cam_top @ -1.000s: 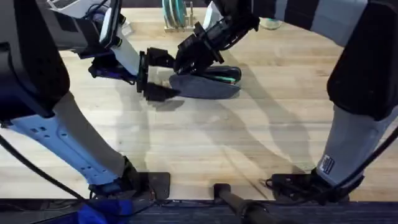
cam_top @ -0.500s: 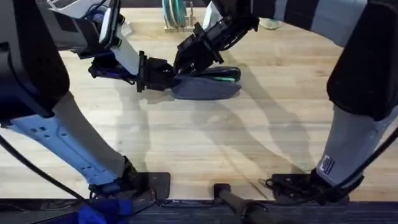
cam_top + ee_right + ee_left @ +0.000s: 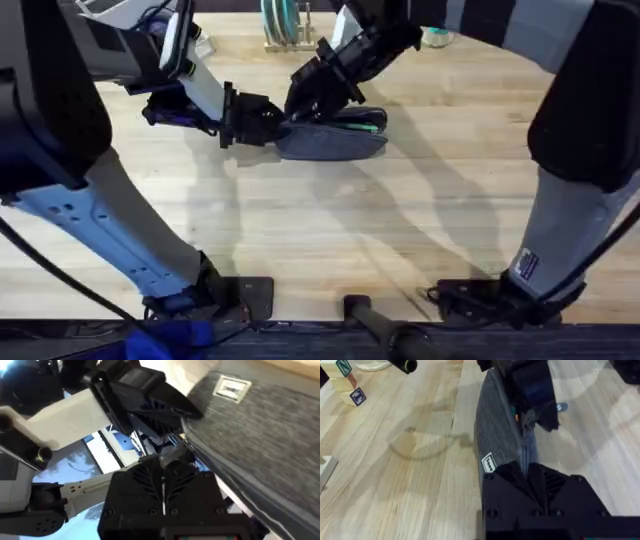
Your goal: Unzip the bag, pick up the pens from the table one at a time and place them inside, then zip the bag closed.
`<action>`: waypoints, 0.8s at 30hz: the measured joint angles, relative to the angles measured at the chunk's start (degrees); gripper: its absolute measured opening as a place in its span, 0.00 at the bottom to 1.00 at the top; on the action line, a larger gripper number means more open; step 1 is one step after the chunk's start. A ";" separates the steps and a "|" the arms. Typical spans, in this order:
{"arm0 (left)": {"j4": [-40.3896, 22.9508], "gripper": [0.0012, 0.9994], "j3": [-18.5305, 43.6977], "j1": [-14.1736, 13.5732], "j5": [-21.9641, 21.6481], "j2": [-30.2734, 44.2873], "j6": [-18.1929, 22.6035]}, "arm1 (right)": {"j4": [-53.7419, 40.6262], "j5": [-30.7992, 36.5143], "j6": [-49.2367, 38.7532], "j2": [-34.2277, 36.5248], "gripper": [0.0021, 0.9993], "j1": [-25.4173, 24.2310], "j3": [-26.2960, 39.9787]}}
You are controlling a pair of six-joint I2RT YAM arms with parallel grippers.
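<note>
One bag [image 3: 335, 141] here, the blue-grey pouch, lying on the tabletop [image 3: 400, 230] toward the far middle. Pens: I can count one for sure, the green one [image 3: 362, 119], lying just inside the bag with something dark alongside it that might be the second pen, can't say.

Two grippers, both at the bag's left end. The left gripper [image 3: 268, 124] is clamped shut on that end of the bag; in its own wrist camera the black fingers [image 3: 520, 485] sit right over the fabric next to a small white label [image 3: 489, 464]. The right gripper [image 3: 305, 103] comes in from above and behind, right over the zipper line at the same end, closed on something small and metallic at the seam [image 3: 172, 455], probably the zipper pull but I can't tell for sure.

Other stuff: a rack holding teal plates [image 3: 280, 22] at the far edge, and the left wrist view picks up lettered wooden blocks [image 3: 347, 385] off to the side. The right arm covers a good part of the bag's top from overhead, so the zipper state is hard to read there
</note>
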 joint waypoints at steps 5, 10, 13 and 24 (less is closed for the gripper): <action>-0.02 0.04 0.00 0.00 0.02 0.00 0.00 | -3.12 -0.02 -2.52 0.00 0.03 -1.41 0.00; 0.00 0.04 0.00 0.00 0.13 0.00 0.00 | -3.79 -0.02 -4.12 0.00 0.03 -2.42 0.00; 0.00 0.04 0.00 0.00 0.13 0.00 0.00 | -4.82 -0.01 -5.04 0.00 0.03 -2.77 0.00; 0.03 0.04 0.00 0.00 0.13 0.00 0.00 | -10.66 0.30 -9.33 0.00 0.03 -5.24 0.00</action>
